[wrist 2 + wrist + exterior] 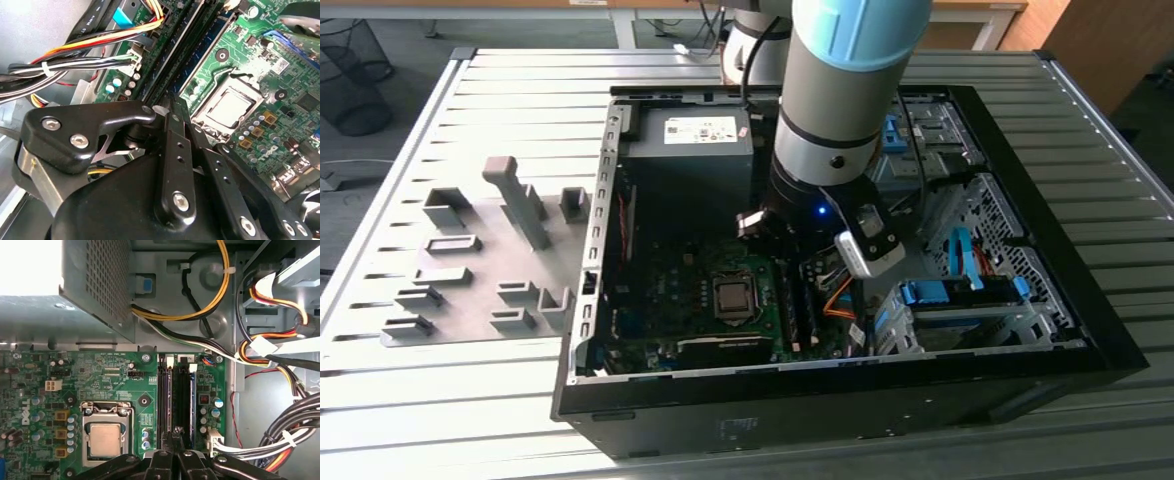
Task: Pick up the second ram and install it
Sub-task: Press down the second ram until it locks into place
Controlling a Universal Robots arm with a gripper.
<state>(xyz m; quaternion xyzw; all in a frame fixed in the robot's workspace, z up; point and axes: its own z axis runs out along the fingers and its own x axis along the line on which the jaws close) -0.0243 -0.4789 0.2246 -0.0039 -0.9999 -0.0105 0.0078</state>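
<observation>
Gripper (176, 447): fingers together, over motherboard (110, 385) memory slots (176, 395); the second ram (192, 397) apparently seated.

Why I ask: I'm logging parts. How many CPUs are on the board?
1: the CPU sits in its socket on the motherboard, beside the RAM slots. The arm could hide another.

No text but the Dell logo is legible enough to log.

- Power supply (687, 150): white sticker (700, 129) with fine print, well apart from the pincer (176, 432).
- Board (115, 380): white logo (25, 407) across the socket (105, 437) from the pincer.
- Board: silkscreen line (115, 354) near the slots (176, 390), too fine to read.
</observation>
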